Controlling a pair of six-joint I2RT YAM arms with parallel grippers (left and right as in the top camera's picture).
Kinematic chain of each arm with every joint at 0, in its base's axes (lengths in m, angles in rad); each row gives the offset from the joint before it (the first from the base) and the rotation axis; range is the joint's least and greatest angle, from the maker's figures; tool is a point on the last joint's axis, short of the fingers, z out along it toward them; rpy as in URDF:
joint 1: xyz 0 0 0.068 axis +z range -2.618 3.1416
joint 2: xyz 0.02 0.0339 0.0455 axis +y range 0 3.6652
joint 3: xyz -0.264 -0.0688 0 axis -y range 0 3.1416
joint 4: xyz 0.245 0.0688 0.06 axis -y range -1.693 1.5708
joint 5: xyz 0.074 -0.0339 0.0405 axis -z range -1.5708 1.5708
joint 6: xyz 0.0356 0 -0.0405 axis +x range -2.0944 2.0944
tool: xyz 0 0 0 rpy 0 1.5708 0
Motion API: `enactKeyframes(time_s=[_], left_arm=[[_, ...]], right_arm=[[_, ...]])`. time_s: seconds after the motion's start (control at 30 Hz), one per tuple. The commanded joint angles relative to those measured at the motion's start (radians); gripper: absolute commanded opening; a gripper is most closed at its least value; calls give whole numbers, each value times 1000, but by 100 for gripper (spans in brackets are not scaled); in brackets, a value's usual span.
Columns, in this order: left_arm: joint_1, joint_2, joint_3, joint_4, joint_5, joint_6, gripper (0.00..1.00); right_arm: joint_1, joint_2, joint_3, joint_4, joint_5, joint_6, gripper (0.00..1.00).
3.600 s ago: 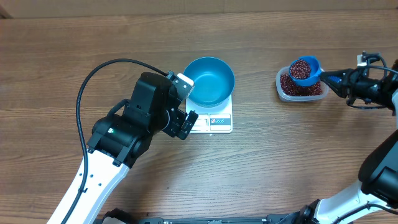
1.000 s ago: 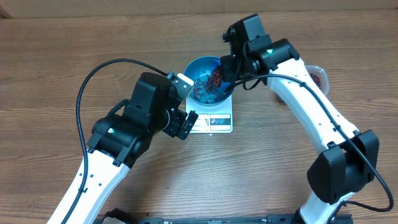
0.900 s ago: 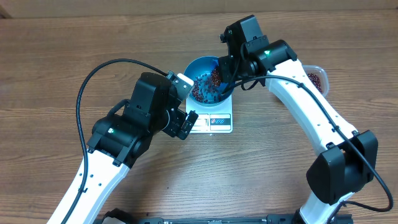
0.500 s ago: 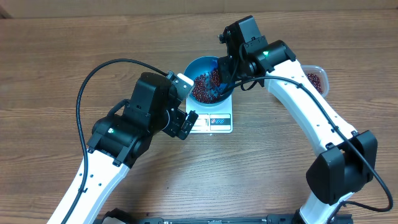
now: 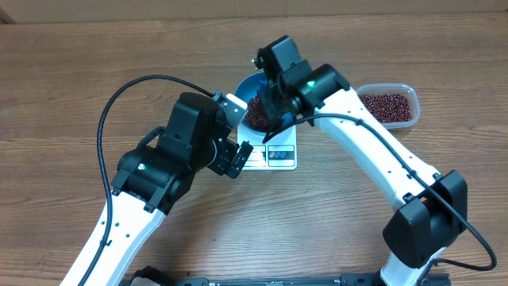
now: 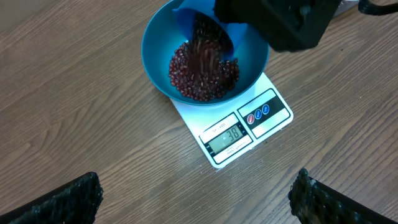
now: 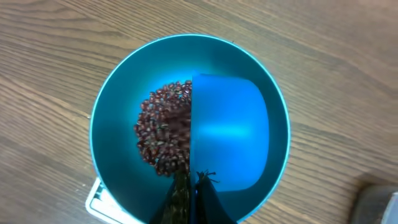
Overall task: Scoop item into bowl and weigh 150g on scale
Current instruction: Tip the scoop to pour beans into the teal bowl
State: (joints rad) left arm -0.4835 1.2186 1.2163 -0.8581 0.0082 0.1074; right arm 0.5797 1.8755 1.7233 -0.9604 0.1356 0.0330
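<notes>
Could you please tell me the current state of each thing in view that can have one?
bowl: upright on the scale, partly filled with beans.
beans: piled in the bowl, more pouring from the scoop.
scale: switched on, display lit, bowl on it.
scoop: tipped over the bowl, emptying.
tub: open, beans inside.
right pincer: shut on the scoop's handle.
left pincer: open, empty, apart from the bowl.

Left claw [image 6: 196, 205] gapes wide, arm bent; right claw [image 7: 189, 198] clamped tight, arm outstretched.
</notes>
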Motion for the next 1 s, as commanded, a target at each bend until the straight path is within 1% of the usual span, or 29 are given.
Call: enactKeyframes(time_s=[0.0, 0.57, 0.97], left_arm=[[6, 5, 23, 1, 11, 12, 100], [6, 5, 23, 1, 11, 12, 100], [6, 5, 23, 1, 11, 12, 100]], right_arm=[[4, -2, 38, 10, 85, -23, 4], [5, -2, 38, 9, 92, -23, 4], [37, -2, 38, 10, 93, -28, 4]])
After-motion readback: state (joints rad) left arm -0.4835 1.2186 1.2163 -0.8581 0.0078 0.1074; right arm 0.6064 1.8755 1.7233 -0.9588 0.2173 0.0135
